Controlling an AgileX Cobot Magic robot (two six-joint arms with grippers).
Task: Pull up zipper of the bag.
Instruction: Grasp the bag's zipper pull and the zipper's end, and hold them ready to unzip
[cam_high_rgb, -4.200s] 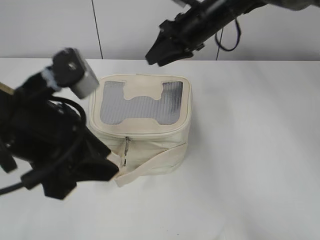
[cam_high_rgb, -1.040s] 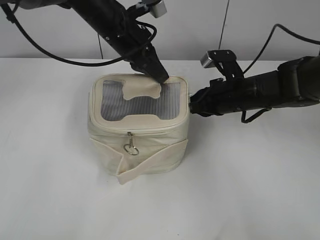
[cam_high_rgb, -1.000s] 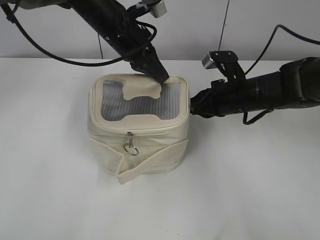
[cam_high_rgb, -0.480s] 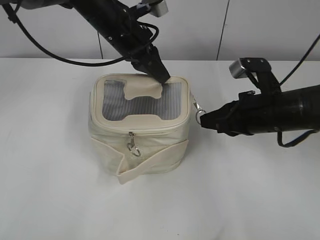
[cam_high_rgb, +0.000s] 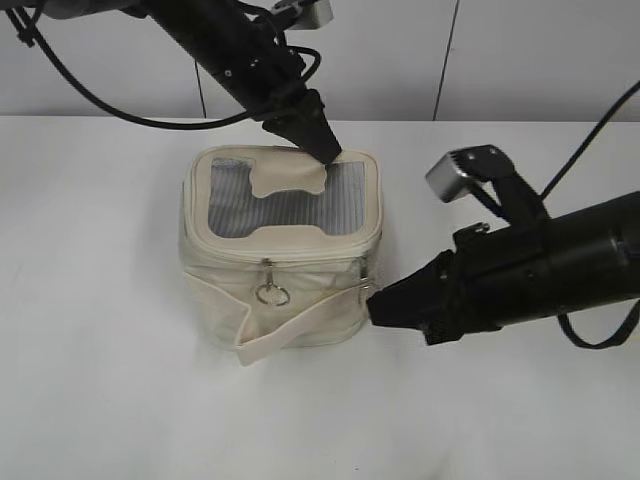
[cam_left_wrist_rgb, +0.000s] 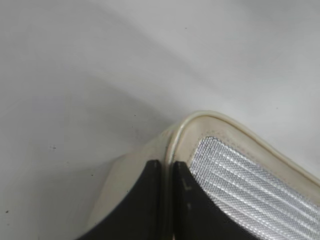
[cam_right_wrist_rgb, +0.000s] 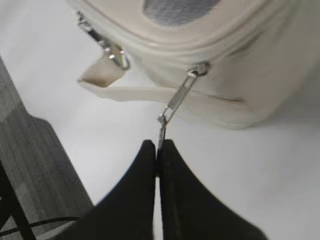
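The cream bag (cam_high_rgb: 300, 300) stands mid-table, its grey mesh lid (cam_high_rgb: 285, 205) up. My left gripper (cam_high_rgb: 322, 148) is shut on the lid rim at the bag's back right corner; the left wrist view shows the rim (cam_left_wrist_rgb: 195, 120) pinched between the jaws (cam_left_wrist_rgb: 166, 167). My right gripper (cam_high_rgb: 375, 305) is at the front right corner, shut on the ring pull (cam_right_wrist_rgb: 162, 122) of one zipper slider (cam_right_wrist_rgb: 198, 69), with the pull drawn taut. The zipper track (cam_high_rgb: 310, 260) runs under the lid. A second slider with its ring (cam_high_rgb: 270, 293) hangs at the front, also in the right wrist view (cam_right_wrist_rgb: 116, 56).
The flat cream strap (cam_high_rgb: 290, 335) sticks out from the bag's front bottom and also shows in the right wrist view (cam_right_wrist_rgb: 125, 92). The white table (cam_high_rgb: 120, 400) lies all around. A grey wall (cam_high_rgb: 540, 50) stands behind. The right arm's black body lies low at the right.
My right gripper has moved from the bag's right side round to its front right corner, drawing the slider along the track. The bag has turned slightly. The left gripper stays on the rim.
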